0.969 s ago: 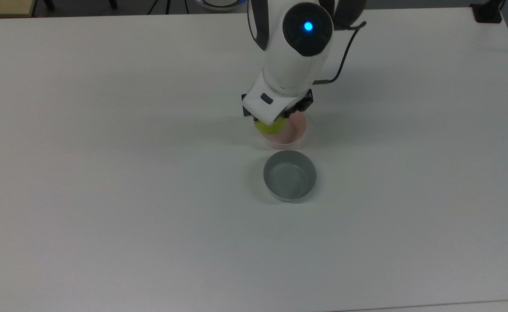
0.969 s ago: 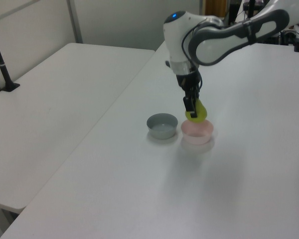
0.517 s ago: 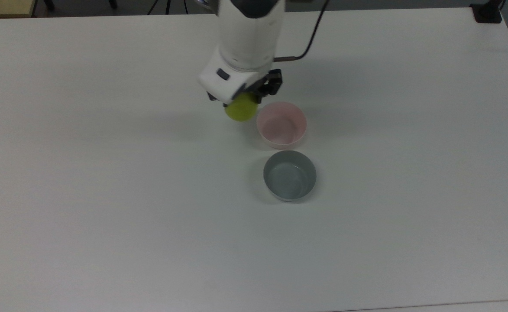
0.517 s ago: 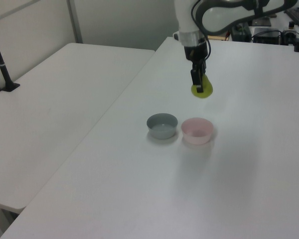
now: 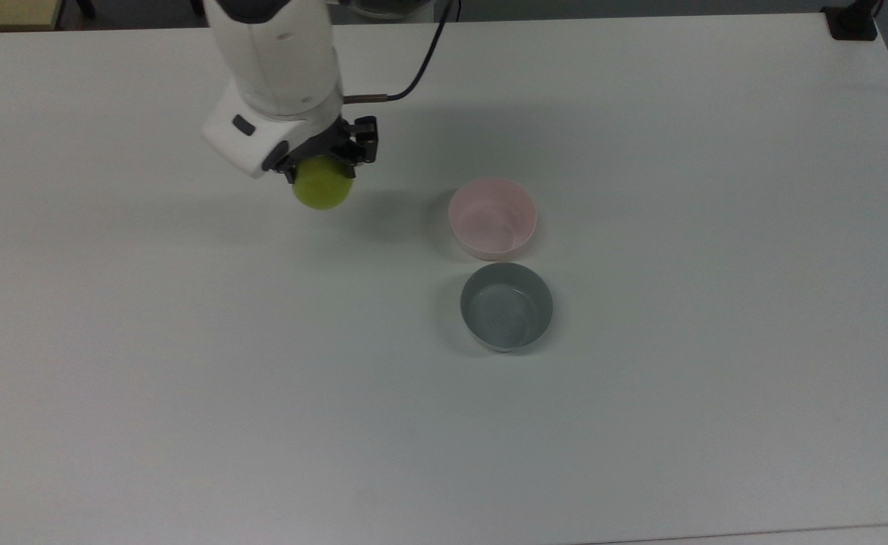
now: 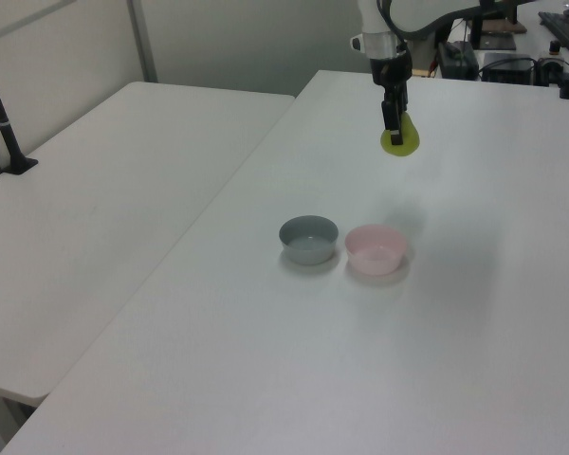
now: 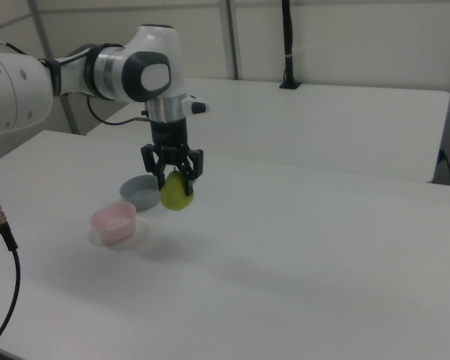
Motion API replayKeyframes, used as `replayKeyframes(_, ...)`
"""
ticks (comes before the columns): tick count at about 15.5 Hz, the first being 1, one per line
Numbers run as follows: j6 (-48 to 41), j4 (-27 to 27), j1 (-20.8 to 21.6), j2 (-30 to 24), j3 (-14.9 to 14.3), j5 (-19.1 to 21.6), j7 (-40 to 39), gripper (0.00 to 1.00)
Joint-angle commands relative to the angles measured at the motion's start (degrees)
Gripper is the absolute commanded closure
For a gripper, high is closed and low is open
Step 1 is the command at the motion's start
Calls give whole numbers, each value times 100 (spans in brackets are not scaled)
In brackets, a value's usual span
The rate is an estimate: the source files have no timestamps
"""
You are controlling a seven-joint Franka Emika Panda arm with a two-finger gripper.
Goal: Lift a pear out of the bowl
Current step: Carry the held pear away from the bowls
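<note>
Pear pickup, status at this moment. The hand (image 5: pixel 321 168) is pinching the small rounded yellow-green pear (image 5: pixel 322 184) by the sides of its fat body; only the bottom hangs free below the fingers (image 7: pixel 193 166). In the right view the pear (image 7: pixel 176 193) hangs slightly tilted and well above the white counter (image 5: pixel 640 416), with its soft shadow on the surface beneath.

Position, top view clock face: the pear is at about 10 o'clock from the small round pale pink bowl (image 5: pixel 493 216) and well apart from it. The pink bowl holds nothing. The small round grey bowl (image 5: pixel 506 306) sits just beside the pink one, at its 6 o'clock, also holding nothing. In the left view the pear (image 6: pixel 399 140) hangs at roughly 12 o'clock above the pink bowl (image 6: pixel 376 248), with the grey bowl (image 6: pixel 308 238) at the pink bowl's 9 o'clock.

Judgement: the pick itself looks done, since the fruit is clear of the bowl and carried.

Handling notes (judged, not measured):
- Looks light; the arm carries it without visible sag.
- Skin appears smooth and rounded, so likely slippery against flat pads.
- The grip is on the belly, not on the taper near the top, where the surface slopes away; a squeeze there could push the fruit downward and out. A hold near the widest part of the belly, as here, probably seats better.
- Cannot tell whether it is real or a hard replica; if real, firm pressure could bruise it.
- The stem tip is visible between the fingers.
</note>
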Motion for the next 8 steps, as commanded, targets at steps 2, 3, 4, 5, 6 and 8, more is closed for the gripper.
replayKeyframes(2,39,-81,-83,244,9,-224,-243,87)
replayKeyframes(3,127,-99,-74,324,9,-251,-234,87)
replayKeyframes(4,206,-143,-66,403,9,-252,-225,87)
replayKeyframes(5,311,-178,-57,474,9,-260,-208,87)
replayKeyframes(6,373,-213,-48,518,9,-260,-208,86)
replayKeyframes(8,470,-257,-39,658,26,-426,-217,86)
